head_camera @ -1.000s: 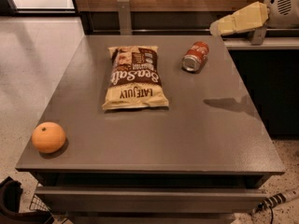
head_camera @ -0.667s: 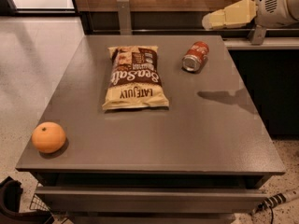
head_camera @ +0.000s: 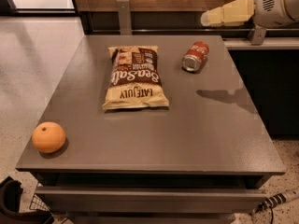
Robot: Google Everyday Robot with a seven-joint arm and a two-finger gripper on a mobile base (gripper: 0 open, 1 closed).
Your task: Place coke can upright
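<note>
So the coke can (head_camera: 195, 56) is lying on its side on the far right part of the grey desk (head_camera: 196, 134). Its silver end faces the camera and the red body points away toward the back edge, so it's definitely not upright. The pincer (head_camera: 208, 17) is up in the top right corner, a cream-coloured piece sticking out to the left from the round white arm housing (head_camera: 278, 3). It hangs in the air above and a bit behind the can, not touching it or anything else. Honestly can't tell whether the pincer is open or closed from this angle, and there's nothing visibly in it. The arm throws a dark shadow (head_camera: 224, 96) on the desk just in front of the can, on the right side. To the left of the can, apart from it, a tan and brown chip bag (head_camera: 135, 78) lies flat in the middle of the desk. An orange (head_camera: 48, 137) sits alone at the near left corner, well apart from both.
</note>
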